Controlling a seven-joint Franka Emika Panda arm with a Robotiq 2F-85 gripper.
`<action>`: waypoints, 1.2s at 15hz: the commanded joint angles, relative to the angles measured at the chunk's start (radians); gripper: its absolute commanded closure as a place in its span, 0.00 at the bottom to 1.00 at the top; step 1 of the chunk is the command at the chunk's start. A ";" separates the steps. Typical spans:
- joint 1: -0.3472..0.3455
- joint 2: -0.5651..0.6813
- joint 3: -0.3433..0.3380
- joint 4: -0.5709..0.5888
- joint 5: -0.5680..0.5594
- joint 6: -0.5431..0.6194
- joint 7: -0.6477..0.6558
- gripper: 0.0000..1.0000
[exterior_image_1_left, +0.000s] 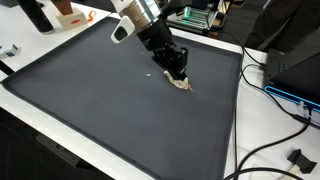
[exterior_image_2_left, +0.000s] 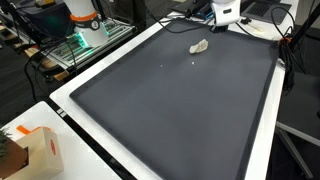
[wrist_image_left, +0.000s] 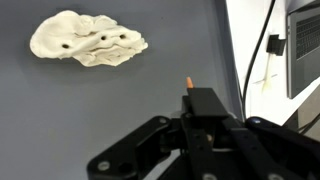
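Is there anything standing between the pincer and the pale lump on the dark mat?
Nothing visible does. The pincer hangs close to the pale lump; in the wrist view only bare dark mat lies between them.

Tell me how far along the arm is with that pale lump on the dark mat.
Well along. Done: the gripper is right by the pale lump. In hand: a thin orange-tipped stick; in the wrist view the lump lies free on the dark mat, outside the jaws. Left: any more poking of it with the stick.
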 joint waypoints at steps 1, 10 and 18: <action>0.027 -0.048 -0.023 -0.046 -0.033 0.051 0.064 0.97; 0.097 -0.134 -0.066 -0.091 -0.332 0.114 0.267 0.97; 0.161 -0.197 -0.091 -0.102 -0.625 0.061 0.419 0.97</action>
